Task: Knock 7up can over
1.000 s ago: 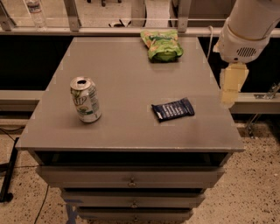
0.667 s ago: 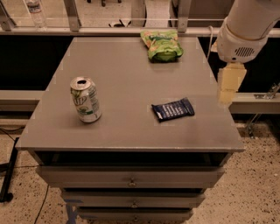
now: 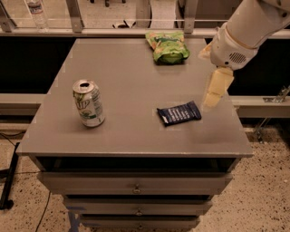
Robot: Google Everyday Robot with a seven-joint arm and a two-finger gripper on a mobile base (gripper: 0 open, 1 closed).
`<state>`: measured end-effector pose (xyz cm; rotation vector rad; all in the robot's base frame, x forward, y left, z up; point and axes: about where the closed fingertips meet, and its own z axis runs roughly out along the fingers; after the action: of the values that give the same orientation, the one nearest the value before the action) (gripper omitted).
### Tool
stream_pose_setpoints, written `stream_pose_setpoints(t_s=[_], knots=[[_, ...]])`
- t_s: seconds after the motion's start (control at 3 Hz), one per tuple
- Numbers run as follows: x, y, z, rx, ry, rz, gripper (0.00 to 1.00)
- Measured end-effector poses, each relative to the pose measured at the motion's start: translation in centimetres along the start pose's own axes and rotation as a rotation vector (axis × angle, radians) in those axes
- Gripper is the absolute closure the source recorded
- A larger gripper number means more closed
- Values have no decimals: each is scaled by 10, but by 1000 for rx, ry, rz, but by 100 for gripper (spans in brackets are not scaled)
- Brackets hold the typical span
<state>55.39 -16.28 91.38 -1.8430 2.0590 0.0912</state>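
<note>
The 7up can point(image 3: 89, 103) stands upright on the left part of the grey cabinet top point(image 3: 131, 77), white-silver with a green logo and an opened silver top. My gripper point(image 3: 213, 96) hangs from the white arm point(image 3: 247, 31) over the right side of the top. It points down and sits just right of a dark blue snack packet point(image 3: 179, 113). It is far to the right of the can and holds nothing that I can see.
A crinkly green snack bag point(image 3: 167, 46) lies at the back of the top. Drawers point(image 3: 136, 186) are below the front edge. A rail with posts point(image 3: 136, 18) runs behind. A plastic bottle point(image 3: 36, 11) stands on the floor at the far left.
My gripper has moved left, from beyond the right edge to above the cabinet top near the blue packet. The can and packets have not moved.
</note>
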Motion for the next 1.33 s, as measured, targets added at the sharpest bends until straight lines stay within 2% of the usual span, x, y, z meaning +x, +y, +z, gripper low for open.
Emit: stream_pose_setpoints(t_s=[0.33,0.67,1.0,1.33], knots=[[-28,5,22,-48,-190,30,0],[-44,10,20,-69,-251,39,0],[-41,10,21,-69,-287,54,0],[-74,14,37,-112,-408,14,0]])
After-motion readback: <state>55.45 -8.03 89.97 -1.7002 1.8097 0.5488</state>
